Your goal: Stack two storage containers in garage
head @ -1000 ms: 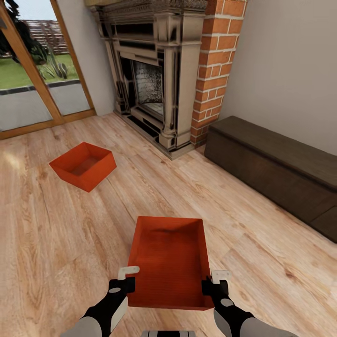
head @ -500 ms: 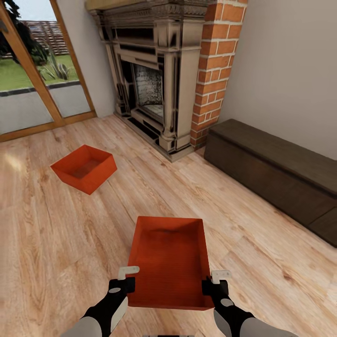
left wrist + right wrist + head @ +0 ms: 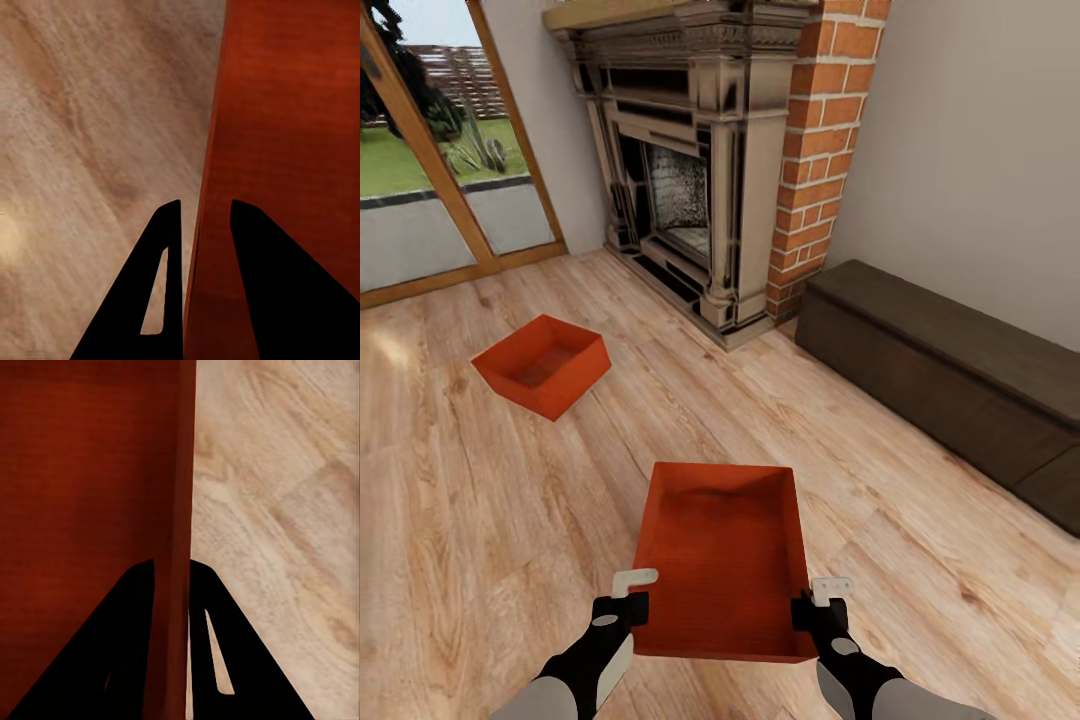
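near container (image 3: 722, 555) held by both tools | far container (image 3: 542, 364) on wood floor (image 3: 480, 520)

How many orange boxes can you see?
2. One orange box is held between the left hand and the right hand, each pinching a side wall. The other orange box sits on the wood floor near the glass doors.

Whole head view shifts vs. 1.0 s ago: camera rises w/ the torso. Far storage container (image 3: 542, 365), fireplace (image 3: 685, 160) and bench (image 3: 950, 375) sit lower in frame, and the fireplace mantel top comes into view.
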Motion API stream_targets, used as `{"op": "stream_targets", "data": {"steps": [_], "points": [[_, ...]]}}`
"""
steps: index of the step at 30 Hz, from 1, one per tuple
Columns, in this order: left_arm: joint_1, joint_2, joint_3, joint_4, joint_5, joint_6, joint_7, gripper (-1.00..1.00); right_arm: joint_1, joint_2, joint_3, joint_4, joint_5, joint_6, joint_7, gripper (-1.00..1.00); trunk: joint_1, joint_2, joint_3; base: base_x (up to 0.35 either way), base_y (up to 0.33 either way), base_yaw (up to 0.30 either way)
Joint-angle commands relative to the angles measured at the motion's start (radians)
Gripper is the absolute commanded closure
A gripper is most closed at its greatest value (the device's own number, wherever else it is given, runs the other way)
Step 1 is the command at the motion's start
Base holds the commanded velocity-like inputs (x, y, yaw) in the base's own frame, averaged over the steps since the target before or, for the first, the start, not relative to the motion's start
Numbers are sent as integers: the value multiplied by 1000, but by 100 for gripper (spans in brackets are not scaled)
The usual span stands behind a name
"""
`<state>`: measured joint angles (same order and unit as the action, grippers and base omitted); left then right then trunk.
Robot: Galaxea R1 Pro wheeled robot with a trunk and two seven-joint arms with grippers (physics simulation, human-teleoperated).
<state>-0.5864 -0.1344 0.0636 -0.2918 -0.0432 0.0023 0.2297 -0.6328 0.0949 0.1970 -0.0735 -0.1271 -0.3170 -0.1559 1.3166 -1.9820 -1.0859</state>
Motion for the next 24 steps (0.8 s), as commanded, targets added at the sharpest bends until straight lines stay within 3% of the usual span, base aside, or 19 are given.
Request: {"op": "stream_targets", "data": {"steps": [1,24], "points": [[0,3,15,-1,-15,1,7,100,-1,-1,-19,1,-25,-8,-7,100,-4,7,3,0,0,0],[-1,3,14,-1,-12,1,7,100,-1,0,-21,1,-25,-11,-7,100,-92,168,75,0,0,0]]}}
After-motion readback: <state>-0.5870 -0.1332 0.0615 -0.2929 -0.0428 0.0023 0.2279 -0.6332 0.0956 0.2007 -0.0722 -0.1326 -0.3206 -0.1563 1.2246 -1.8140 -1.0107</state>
